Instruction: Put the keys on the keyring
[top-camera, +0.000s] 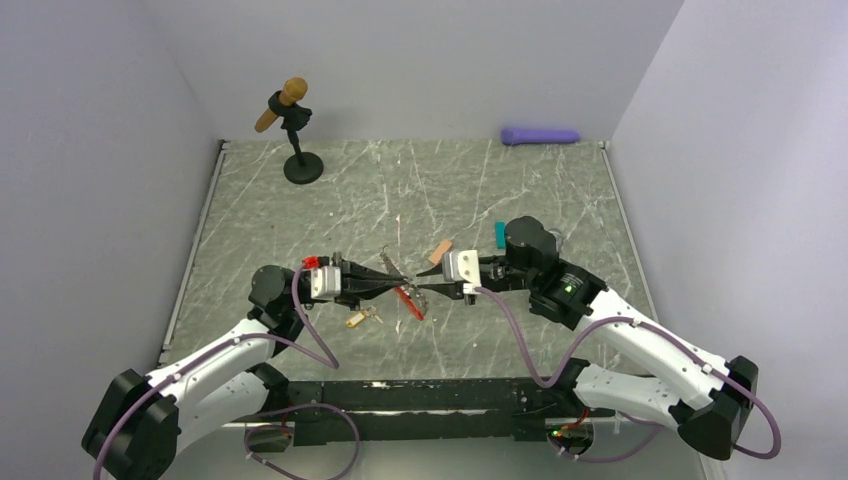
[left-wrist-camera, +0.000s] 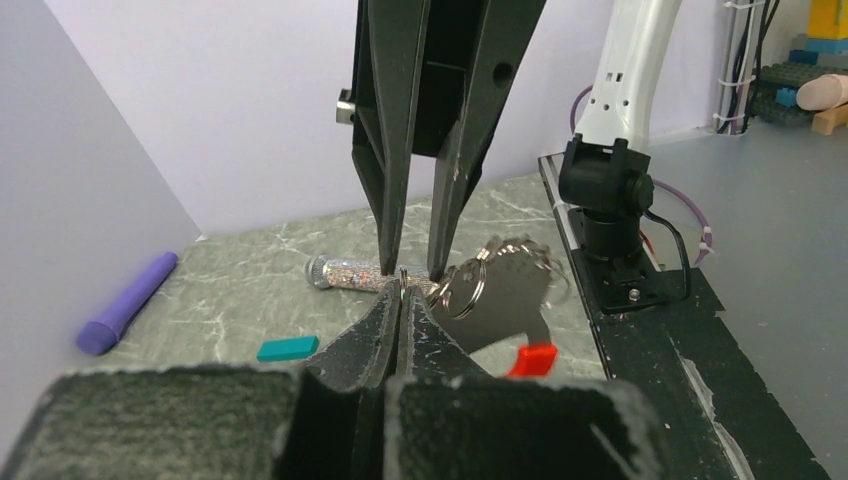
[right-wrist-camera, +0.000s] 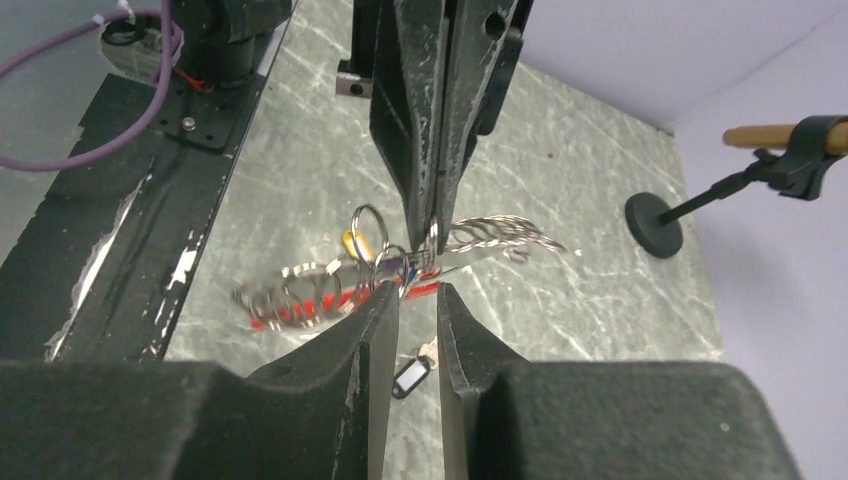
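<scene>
My left gripper (top-camera: 398, 283) (left-wrist-camera: 402, 293) is shut on a thin silver ring of the keyring (left-wrist-camera: 402, 280), held above the table. The chain and rings (left-wrist-camera: 470, 285) bunch to its right, and the red clip (top-camera: 410, 301) (left-wrist-camera: 531, 358) (right-wrist-camera: 300, 305) hangs below. My right gripper (top-camera: 426, 290) (right-wrist-camera: 415, 296) faces the left one tip to tip. Its jaws stand slightly apart on either side of the ring, holding nothing. A yellow-tagged key (top-camera: 359, 319) (right-wrist-camera: 355, 243) and a black-tagged key (right-wrist-camera: 410, 376) lie on the table below. The blue-tagged key is not clearly visible.
A tan block (top-camera: 440, 251) and a teal block (top-camera: 500, 234) (left-wrist-camera: 287, 348) lie behind the grippers. A glitter microphone (left-wrist-camera: 350, 272) lies near the right arm. A microphone stand (top-camera: 296, 130) stands at the back left. A purple cylinder (top-camera: 540, 135) lies at the back right.
</scene>
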